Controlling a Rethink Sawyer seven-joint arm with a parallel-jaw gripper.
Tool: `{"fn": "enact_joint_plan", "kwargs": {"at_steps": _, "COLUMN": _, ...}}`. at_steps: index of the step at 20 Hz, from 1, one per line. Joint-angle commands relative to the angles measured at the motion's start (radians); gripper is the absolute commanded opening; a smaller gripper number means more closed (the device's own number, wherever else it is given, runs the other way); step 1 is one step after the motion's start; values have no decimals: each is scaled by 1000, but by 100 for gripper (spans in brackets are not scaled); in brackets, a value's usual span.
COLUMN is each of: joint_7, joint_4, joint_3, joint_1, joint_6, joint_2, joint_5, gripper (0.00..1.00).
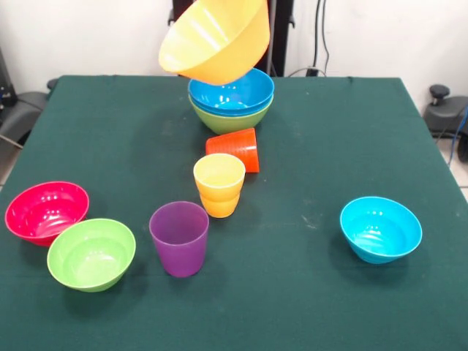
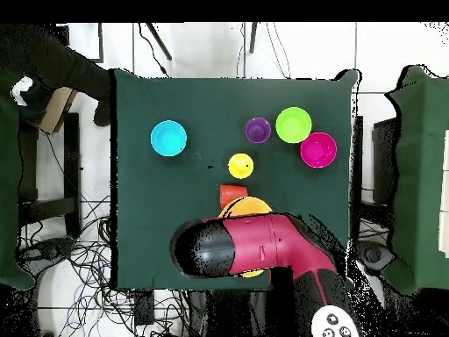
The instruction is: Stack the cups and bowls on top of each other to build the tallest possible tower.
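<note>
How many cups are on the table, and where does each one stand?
3. The purple cup stands upright nearest the front camera, the yellow cup upright behind it, and the orange-red cup lies on its side before the stacked bowls. None seems hidden.

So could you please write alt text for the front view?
A large orange-yellow bowl hangs tilted above stacked blue and green bowls at the far side of a green table. In front are three cups; pink-red, green and light-blue bowls sit nearer the camera.
</note>
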Motion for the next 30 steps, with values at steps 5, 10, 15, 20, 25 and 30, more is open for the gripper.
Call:
{"fn": "enact_joint_plan", "kwargs": {"at_steps": 5, "joint_7": 191, "joint_4": 47, "joint_3": -172, "joint_1": 76, "joint_6": -148, "joint_2": 137, "joint_5": -154, "gripper": 0}}
{"fn": "enact_joint_plan", "kwargs": {"at_steps": 10, "joint_7": 219, "joint_4": 38, "joint_3": -234, "joint_1": 114, "joint_6": -189, "joint_2": 179, "joint_5": -168, "gripper": 0}}
{"fn": "enact_joint_plan", "kwargs": {"at_steps": 15, "joint_7": 201, "joint_4": 44, "joint_3": -262, "joint_1": 147, "joint_6": -202, "joint_2": 172, "joint_5": -132, "gripper": 0}}
{"fn": "enact_joint_plan", "kwargs": {"at_steps": 20, "joint_7": 202, "joint_4": 49, "joint_3": -289, "joint_1": 181, "joint_6": -228, "joint_2": 182, "joint_5": -108, "gripper": 0}}
{"fn": "enact_joint_plan", "kwargs": {"at_steps": 25, "joint_7": 209, "joint_4": 59, "joint_3": -316, "joint_1": 219, "joint_6": -241, "joint_2": 174, "joint_5": -81, "gripper": 0}}
{"fn": "enact_joint_plan", "kwargs": {"at_steps": 30, "joint_7": 217, "joint_4": 55, "joint_3": -337, "joint_1": 261, "joint_6": -228, "joint_2": 157, "joint_5": -47, "gripper": 0}}
